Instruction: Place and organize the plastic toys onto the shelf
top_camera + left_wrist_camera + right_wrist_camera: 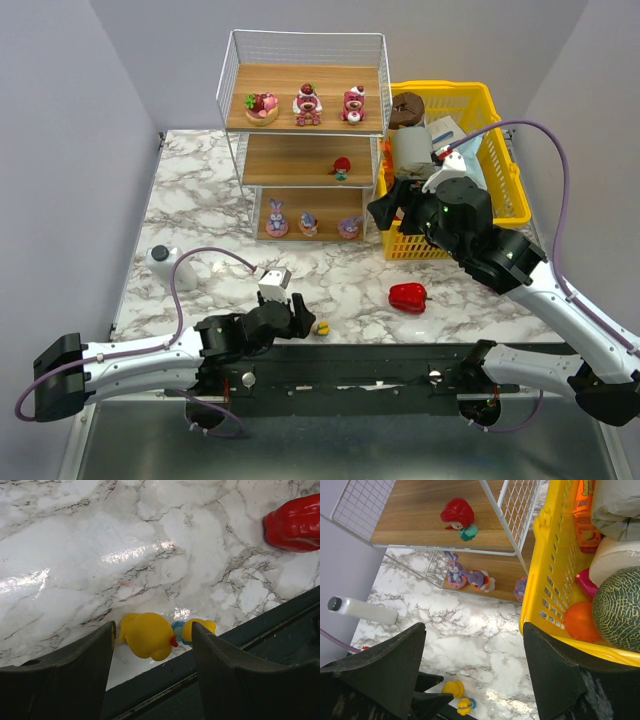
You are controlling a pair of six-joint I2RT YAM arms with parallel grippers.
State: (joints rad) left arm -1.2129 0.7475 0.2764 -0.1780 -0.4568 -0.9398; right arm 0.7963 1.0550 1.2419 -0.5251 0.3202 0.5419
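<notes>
The shelf [305, 132] stands at the back. Its top board holds a strawberry cake [262, 106] and two pink bears [307, 104] [353, 105]. A red-haired mermaid [341, 167] sits on the middle board, also in the right wrist view [456, 513]. Three purple-pink bunnies [309, 223] stand on the bottom board. Two yellow ducks [322, 327] lie at the table's front edge. My left gripper [155, 627] is open, low over the table, with one yellow duck [146, 635] between its fingertips and the other [198, 629] by the right finger. My right gripper [474, 627] is open and empty, raised beside the basket.
A yellow basket [508, 150] with food items stands right of the shelf, close to my right gripper [388, 214]. A red bell pepper [408, 296] lies right of the ducks. A white bottle [161, 263] stands at the left. The table's dark front rail [165, 690] runs just below the ducks.
</notes>
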